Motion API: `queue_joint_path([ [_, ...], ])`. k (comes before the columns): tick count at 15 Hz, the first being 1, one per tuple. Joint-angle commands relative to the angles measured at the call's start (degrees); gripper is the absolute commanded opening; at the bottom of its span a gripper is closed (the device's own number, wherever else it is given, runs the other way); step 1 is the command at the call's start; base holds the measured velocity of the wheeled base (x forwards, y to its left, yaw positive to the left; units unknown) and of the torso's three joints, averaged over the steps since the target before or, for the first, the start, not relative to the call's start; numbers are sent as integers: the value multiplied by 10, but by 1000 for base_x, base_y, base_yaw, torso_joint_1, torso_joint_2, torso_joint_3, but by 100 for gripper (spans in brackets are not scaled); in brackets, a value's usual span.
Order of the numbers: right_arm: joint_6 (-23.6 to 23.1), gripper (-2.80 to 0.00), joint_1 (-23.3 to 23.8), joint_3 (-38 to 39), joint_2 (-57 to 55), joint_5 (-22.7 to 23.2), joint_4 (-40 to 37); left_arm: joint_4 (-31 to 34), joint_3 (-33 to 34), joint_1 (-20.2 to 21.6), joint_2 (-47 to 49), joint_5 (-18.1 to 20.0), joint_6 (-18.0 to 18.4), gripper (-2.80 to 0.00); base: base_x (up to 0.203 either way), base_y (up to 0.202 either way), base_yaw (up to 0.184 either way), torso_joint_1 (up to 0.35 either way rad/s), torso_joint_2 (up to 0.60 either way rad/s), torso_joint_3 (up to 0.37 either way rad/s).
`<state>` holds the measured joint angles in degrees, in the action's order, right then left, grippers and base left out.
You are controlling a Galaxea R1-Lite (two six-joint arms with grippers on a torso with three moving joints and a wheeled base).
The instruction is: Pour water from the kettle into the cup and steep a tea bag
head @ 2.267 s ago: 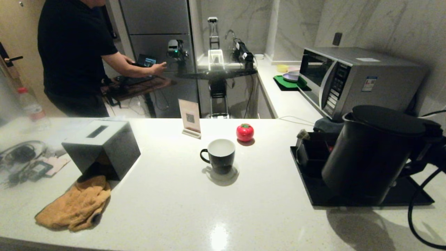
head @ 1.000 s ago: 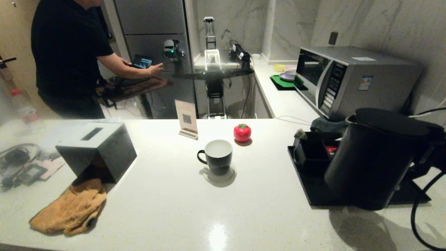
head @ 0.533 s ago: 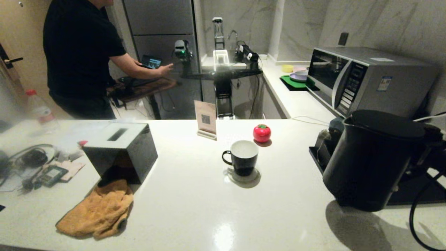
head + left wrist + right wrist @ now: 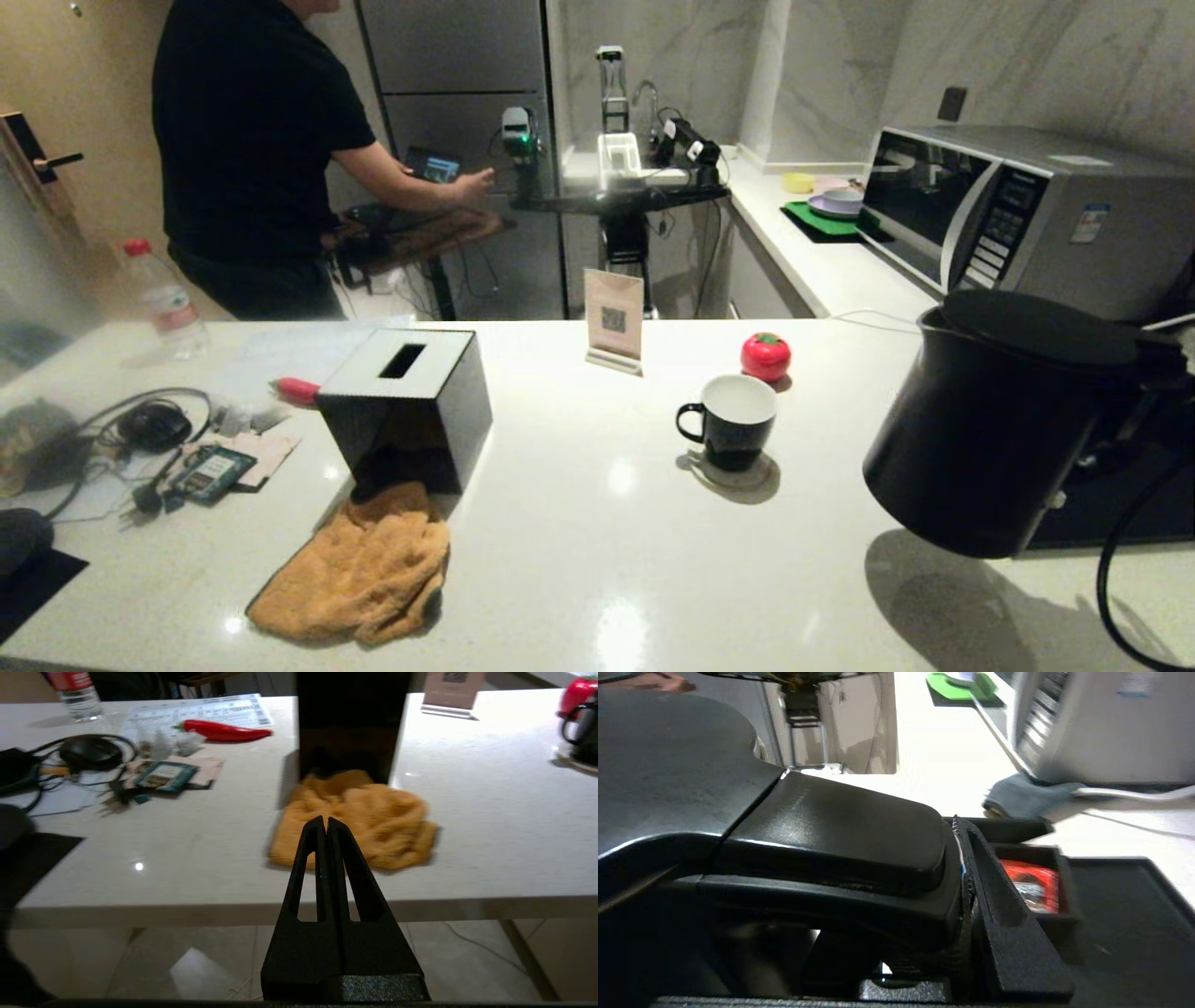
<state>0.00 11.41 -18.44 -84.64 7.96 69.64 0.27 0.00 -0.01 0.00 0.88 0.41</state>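
Kettle (image 4: 990, 429) first: we hold the big black kettle up off the white counter (image 4: 597, 579), on our right side, and it leans a little with its short spout toward the cup (image 4: 730, 431). Our right gripper (image 4: 966, 891) is squeezed onto the kettle's handle, and in the right wrist view one black finger (image 4: 1008, 938) presses against the side of the handle. The black cup with the white inside stands on a small round coaster (image 4: 738, 471) near the middle of the counter, well apart from the kettle, and its loop handle points to our left. We cannot tell if any water is in the cup. Just behind the cup sits a little red tomato-shaped thing (image 4: 766, 356), and a small standing card (image 4: 613, 320) is near it. In the right wrist view a black tray (image 4: 1125, 914) lies past the kettle, with a red sachet (image 4: 1029, 884) in one of its boxes. We cannot spot the tea bag. Our left gripper (image 4: 325, 822) is held level well above the counter, by its near edge, with its two fingers pressed together and nothing in them. It points at an orange cloth (image 4: 359, 571) that lies in front of a black tissue box (image 4: 406, 403). Far to the left are cables (image 4: 112, 420), a red chili pepper (image 4: 224, 729) and a water bottle (image 4: 159, 294) with a red cap. A person in a black shirt (image 4: 252, 140) stands behind the counter, and a microwave (image 4: 1018, 210) is at the back right.
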Motion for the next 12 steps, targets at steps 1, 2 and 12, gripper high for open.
queue_joint_path([
  [1,0,-280,0,-3,1,0,4,0,0,0,1,0,0,-280,0,132,-1,5,2,1],
  [2,0,-280,0,-3,1,0,4,0,0,0,0,0,-1,-280,0,70,-1,0,2,0],
  [12,0,-280,0,-42,13,-11,-25,0,0,0,1,-1,-1,-280,0,0,0,0,0,0],
])
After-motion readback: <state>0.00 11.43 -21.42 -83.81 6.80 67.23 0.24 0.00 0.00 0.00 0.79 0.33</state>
